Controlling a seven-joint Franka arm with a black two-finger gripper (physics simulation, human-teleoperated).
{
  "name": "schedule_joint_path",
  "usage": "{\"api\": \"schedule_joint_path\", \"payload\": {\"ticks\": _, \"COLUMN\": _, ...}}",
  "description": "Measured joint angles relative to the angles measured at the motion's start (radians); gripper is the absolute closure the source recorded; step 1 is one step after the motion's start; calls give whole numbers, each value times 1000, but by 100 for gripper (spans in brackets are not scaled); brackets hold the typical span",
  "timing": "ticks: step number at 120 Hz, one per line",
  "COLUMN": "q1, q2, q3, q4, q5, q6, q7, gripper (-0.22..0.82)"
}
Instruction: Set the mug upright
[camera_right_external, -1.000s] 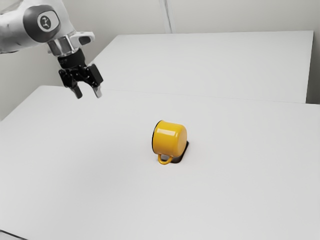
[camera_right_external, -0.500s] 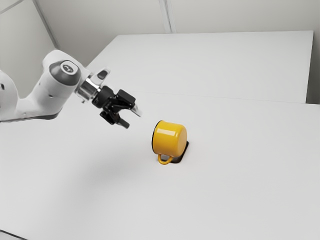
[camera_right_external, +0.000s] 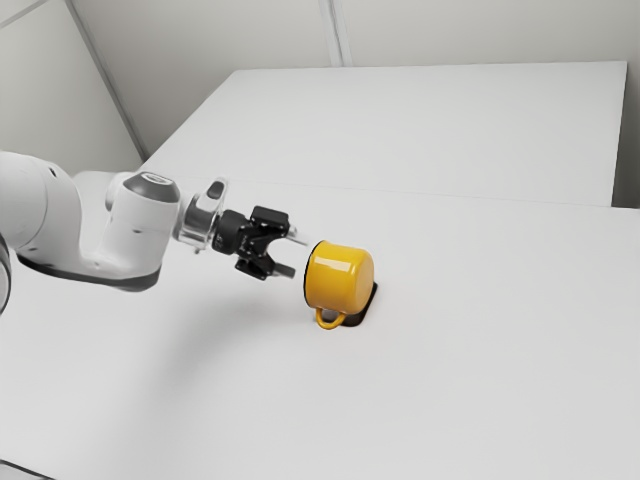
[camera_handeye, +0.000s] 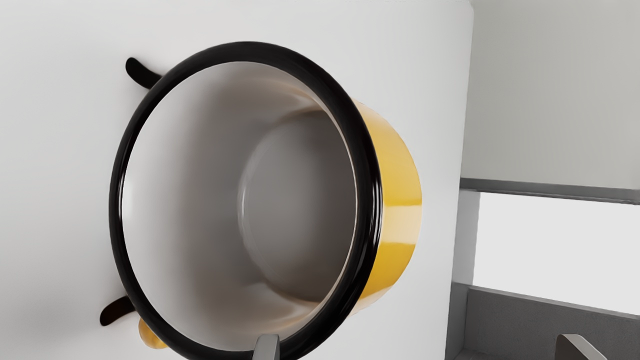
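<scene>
Exterior view, gripper (camera_right_external: 299, 257): open, gripping nothing, just short of the mouth, perhaps spread to straddle the wall.
Yellow mug (camera_right_external: 338, 278): on its side, well inside the table's (camera_right_external: 480, 390) far edge, mouth facing the gripper, which should help a rim grasp.
Black piece (camera_right_external: 367, 305): low against the mug, probably stopping it rolling.

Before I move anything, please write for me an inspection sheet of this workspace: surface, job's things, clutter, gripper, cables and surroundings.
Surface: white table.
Job's things: yellow mug on its side, mouth toward the gripper.
Clutter: dark piece at the mug's underside, partly hidden; cannot tell what it is.
Gripper: open, fingertips near the mug's mouth.
Cables: thin dark line in the exterior view's lower left corner; cannot tell whether it is one.
Surroundings: pale walls.
</scene>
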Motion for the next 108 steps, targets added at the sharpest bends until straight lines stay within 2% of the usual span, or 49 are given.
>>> {"api": "schedule_joint_path", "payload": {"ticks": 40, "q1": 1, "q2": 53, "q3": -10, "q4": 1, "q5": -148, "q6": -20, "q7": 101, "gripper": 0}}
{"api": "schedule_joint_path", "payload": {"ticks": 81, "q1": 0, "q2": 79, "q3": -63, "q4": 3, "q5": -228, "q6": -19, "q7": 160, "gripper": 0}}
{"api": "schedule_joint_path", "payload": {"ticks": 85, "q1": 0, "q2": 79, "q3": -64, "q4": 3, "q5": -231, "q6": -18, "q7": 165, "gripper": 5}}
{"api": "schedule_joint_path", "payload": {"ticks": 99, "q1": 0, "q2": 75, "q3": -64, "q4": 2, "q5": -239, "q6": -18, "q7": 177, "gripper": 37}}
{"api": "schedule_joint_path", "payload": {"ticks": 108, "q1": 0, "q2": 75, "q3": -64, "q4": 0, "q5": -240, "q6": -18, "q7": 184, "gripper": 52}}
